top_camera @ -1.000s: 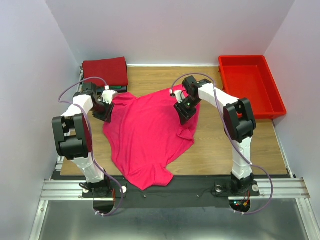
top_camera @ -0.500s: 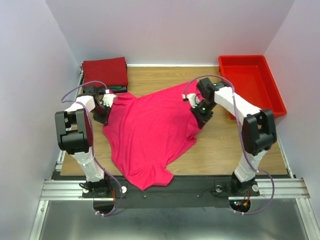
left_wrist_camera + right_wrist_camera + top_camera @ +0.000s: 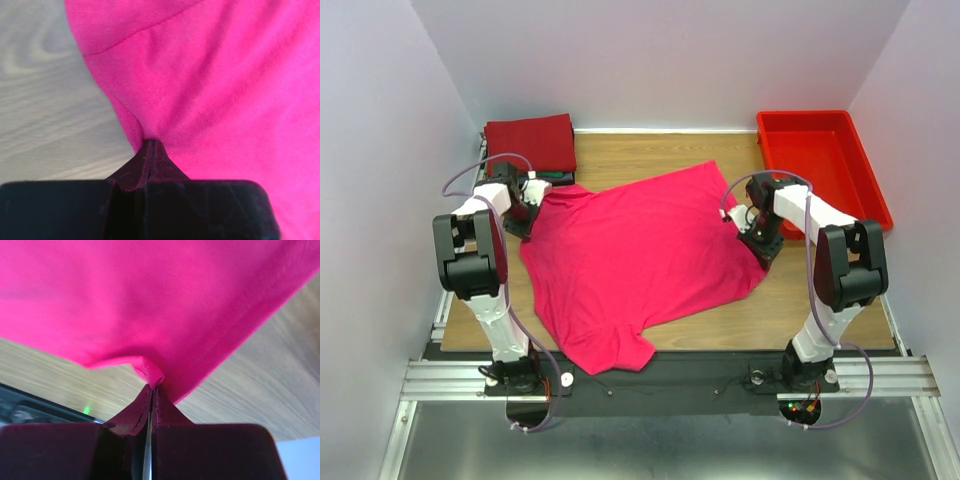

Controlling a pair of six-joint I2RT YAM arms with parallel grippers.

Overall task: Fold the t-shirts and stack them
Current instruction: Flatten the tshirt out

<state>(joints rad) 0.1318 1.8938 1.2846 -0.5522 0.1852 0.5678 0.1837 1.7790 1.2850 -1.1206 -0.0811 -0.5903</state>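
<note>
- While spread across the wooden table (image 3: pixel 650 150), pink t-shirt (image 3: pixel 640 250): centre, reaching the near edge.
- Left gripper (image 3: pixel 151 145): clamped tight on the shirt's left edge.
- Right gripper (image 3: pixel 152 386): pinching a fold at the shirt's right edge.
- Folded dark red t-shirt (image 3: pixel 530 142): far-left corner.
- Red bin (image 3: pixel 823 165): far right.

Robotics lab test cell, not a home or shop. Evidence:
- Plain white walls (image 3: pixel 670 60) box in 3 sides.
- Small wood-top table (image 3: pixel 640 155) sits mid-frame.
- Alu extrusion rail (image 3: pixel 670 378) runs along the bottom of frame, w/ left arm (image 3: pixel 470 255) & right arm (image 3: pixel 845 265) bolted at it.
- Purple cables (image 3: pixel 480 160) loop off both arms.
- Status LEDs (image 3: pixel 798 408) are lit at the lower-right base.
- Bare sheet-metal plate (image 3: pixel 650 450) lies along the bottom edge.
- Red plastic bin (image 3: pixel 820 165) is on the table, upper right.
</note>
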